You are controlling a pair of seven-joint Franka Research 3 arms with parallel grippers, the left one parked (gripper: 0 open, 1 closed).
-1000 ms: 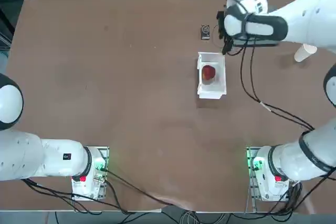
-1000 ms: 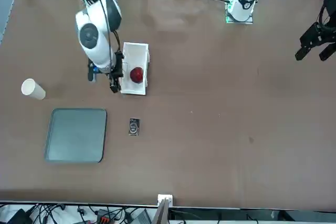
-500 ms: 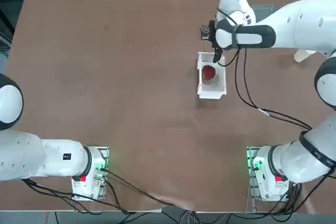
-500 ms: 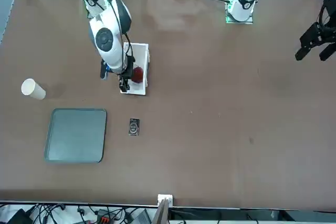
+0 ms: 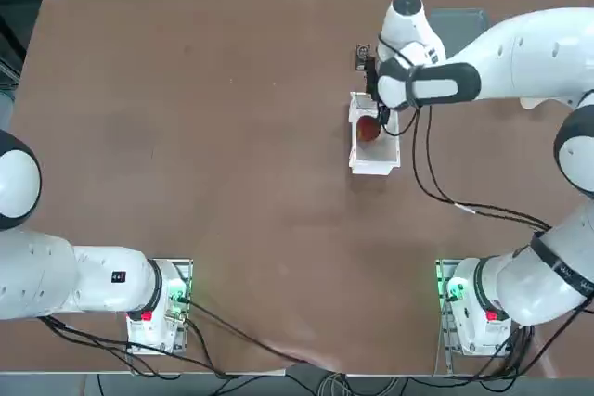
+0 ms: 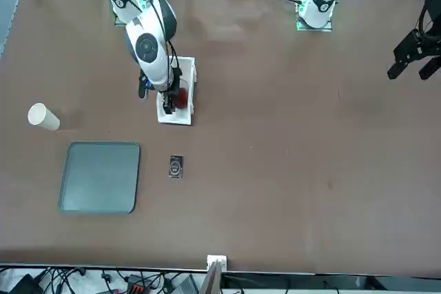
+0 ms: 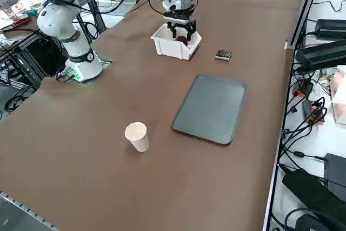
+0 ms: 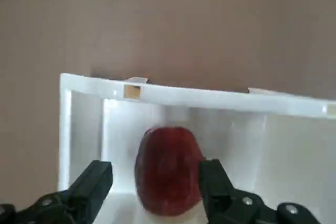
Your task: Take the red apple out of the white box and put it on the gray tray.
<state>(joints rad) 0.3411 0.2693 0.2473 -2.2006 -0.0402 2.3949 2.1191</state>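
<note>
One brown table, pincer at white box

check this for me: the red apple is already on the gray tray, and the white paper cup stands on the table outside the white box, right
Not quite: the red apple is in the white box, as the right wrist view shows, not on the gray tray. The rest holds.
</note>
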